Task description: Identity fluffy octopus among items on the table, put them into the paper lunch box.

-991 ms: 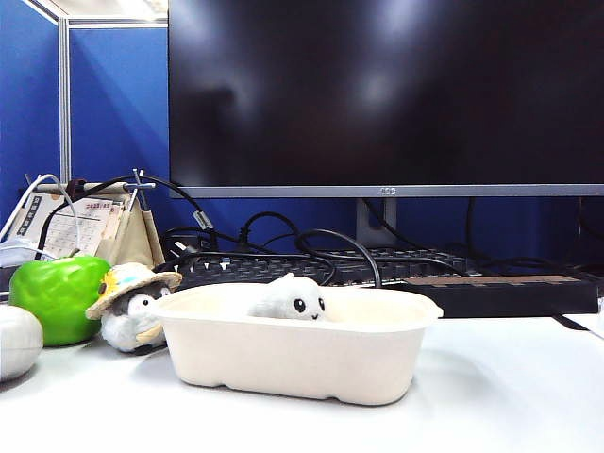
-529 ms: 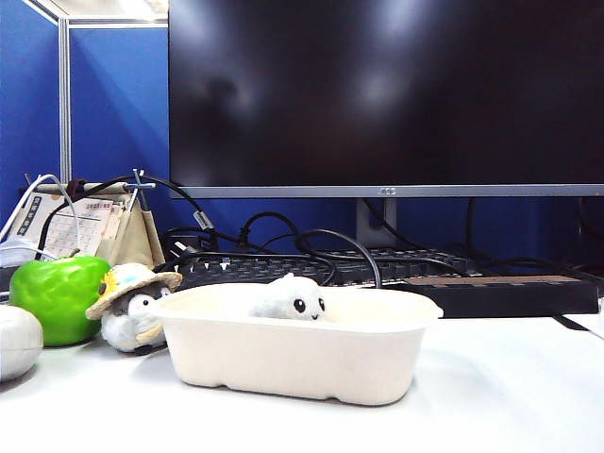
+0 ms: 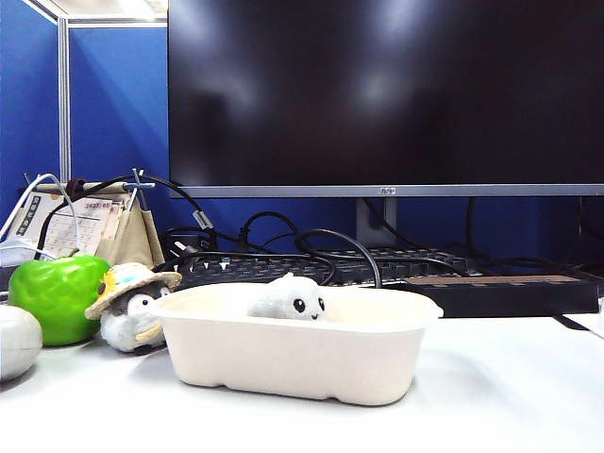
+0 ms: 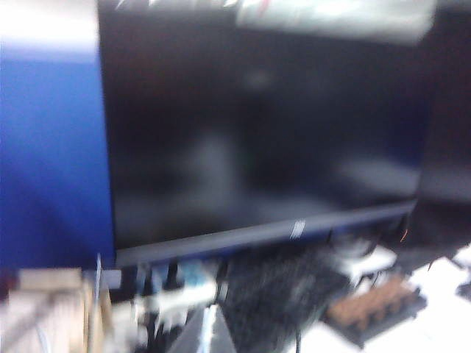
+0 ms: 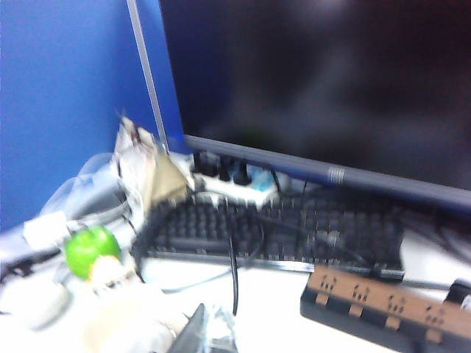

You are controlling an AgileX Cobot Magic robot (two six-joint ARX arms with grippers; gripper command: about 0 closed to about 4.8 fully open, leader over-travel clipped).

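Note:
The fluffy octopus [image 3: 288, 298], light grey with black bead eyes, sits inside the paper lunch box [image 3: 302, 357] on the white table [image 3: 500, 396]; only its head shows over the rim. No gripper appears in the exterior view. My left gripper [image 4: 210, 334] shows only as a blurred dark wedge, fingers together, pointing toward the monitor. My right gripper [image 5: 200, 334] is a shut dark wedge with nothing in it, above the table in front of the keyboard. A pale blur beside it may be the lunch box [image 5: 121, 323].
A straw-hatted plush penguin [image 3: 130, 307], a green apple [image 3: 58, 294] and a white round object [image 3: 17, 340] stand left of the box. Behind are a keyboard [image 3: 311, 267], cables, a power strip [image 3: 510, 291] and a large monitor [image 3: 387, 94].

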